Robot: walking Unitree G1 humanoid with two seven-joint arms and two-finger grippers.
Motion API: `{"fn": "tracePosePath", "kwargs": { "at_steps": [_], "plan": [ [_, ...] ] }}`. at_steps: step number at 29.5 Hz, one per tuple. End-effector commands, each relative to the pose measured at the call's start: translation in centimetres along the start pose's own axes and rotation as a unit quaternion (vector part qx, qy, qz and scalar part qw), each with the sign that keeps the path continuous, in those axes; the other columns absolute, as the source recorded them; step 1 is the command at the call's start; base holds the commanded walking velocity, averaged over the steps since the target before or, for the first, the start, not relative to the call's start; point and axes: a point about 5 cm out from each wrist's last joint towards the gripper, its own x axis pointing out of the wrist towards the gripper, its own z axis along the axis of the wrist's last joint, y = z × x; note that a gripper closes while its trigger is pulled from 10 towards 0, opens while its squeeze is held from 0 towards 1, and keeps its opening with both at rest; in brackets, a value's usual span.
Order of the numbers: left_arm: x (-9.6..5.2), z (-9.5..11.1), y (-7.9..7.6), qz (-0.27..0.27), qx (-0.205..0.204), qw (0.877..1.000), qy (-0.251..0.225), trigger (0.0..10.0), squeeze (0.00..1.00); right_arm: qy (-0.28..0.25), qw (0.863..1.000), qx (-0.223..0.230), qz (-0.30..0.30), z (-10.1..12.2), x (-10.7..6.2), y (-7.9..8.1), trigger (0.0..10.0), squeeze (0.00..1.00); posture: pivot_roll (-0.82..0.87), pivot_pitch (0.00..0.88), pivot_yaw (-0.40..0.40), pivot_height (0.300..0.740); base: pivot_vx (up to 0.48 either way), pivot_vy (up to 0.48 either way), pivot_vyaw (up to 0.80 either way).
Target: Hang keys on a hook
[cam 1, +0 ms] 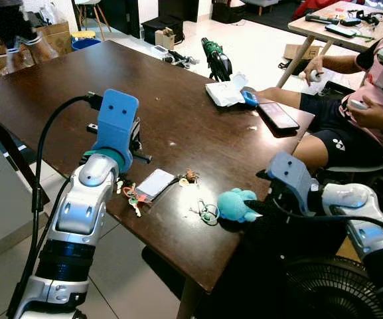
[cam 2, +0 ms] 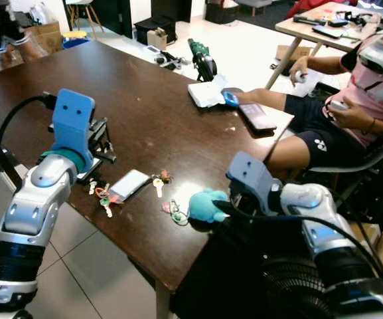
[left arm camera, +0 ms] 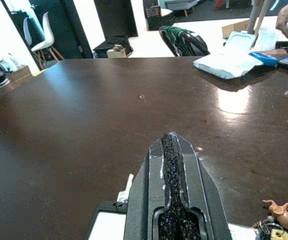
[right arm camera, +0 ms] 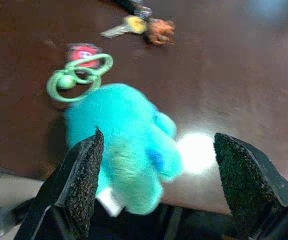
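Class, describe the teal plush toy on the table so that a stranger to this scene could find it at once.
Start at the dark wooden table and go to its near edge, by the right gripper. The plush toy lies there beside a green ring. It alone is soft, fuzzy and teal.

The left arm reaches forward over the near edge of the table, its wrist raised and the left gripper held level well above the tabletop with both black fingers pressed together. The right arm comes in from the table's near right corner, wrist level, the right gripper spread wide at the edge.
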Motion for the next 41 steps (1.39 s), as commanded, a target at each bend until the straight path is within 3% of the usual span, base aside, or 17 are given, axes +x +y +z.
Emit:
{"fn": "tracePosePath", "kwargs": {
  "at_steps": [1, 2, 10, 19, 26, 32, 41],
  "plan": [
    [0.0, -0.3, 0.0, 0.001, -0.001, 1.0, 0.007, 10.0, 0.0, -0.005, 1.0, -0.002, 0.03, 0.1, 0.5, 0.5, 10.0, 1.0, 0.05, 0.095, 0.065, 0.74, 0.0, 0.0, 0.0],
    [0.0, -0.3, 0.1, 0.002, -0.001, 1.0, 0.008, 10.0, 0.0, 0.004, 0.999, -0.005, 0.038, -0.2, 0.7, 0.5, 10.0, 0.0, 0.05, 0.096, 0.065, 0.74, 0.0, 0.0, 0.0],
    [-0.2, -0.2, 0.3, 0.006, -0.001, 1.0, 0.008, 10.0, 0.0, 0.012, 0.997, 0.012, 0.073, -0.9, 1.7, 0.6, 10.0, 0.0, 0.07, 0.102, 0.058, 0.74, 0.0, 0.0, 0.0],
    [-0.2, -0.4, 0.3, 0.007, 0.0, 1.0, 0.011, 10.0, 0.0, 0.022, 0.998, 0.015, 0.064, -1.7, 1.2, 0.3, 10.0, 0.0, 0.07, 0.109, 0.062, 0.74, 0.0, 0.0, 0.0],
    [-0.3, -0.3, 0.4, 0.009, 0.001, 1.0, 0.013, 10.0, 0.0, 0.024, 0.997, 0.017, 0.071, -1.6, 2.4, 0.4, 10.0, 0.0, 0.09, 0.116, 0.067, 0.74, 0.0, 0.0, 0.0],
    [-0.4, -0.5, 0.4, 0.01, 0.001, 1.0, 0.019, 10.0, 0.0, 0.032, 0.999, 0.022, 0.024, -1.4, 2.8, -0.7, 10.0, 0.0, 0.1, 0.13, 0.075, 0.74, 0.0, 0.0, 0.0],
    [-0.6, -0.6, 0.5, 0.012, 0.001, 1.0, 0.022, 10.0, 0.0, 0.018, 0.998, 0.043, 0.049, -1.1, 4.6, 0.4, 10.0, 0.0, 0.11, 0.14, 0.075, 0.74, 0.0, 0.0, 0.0]
  ]
}}
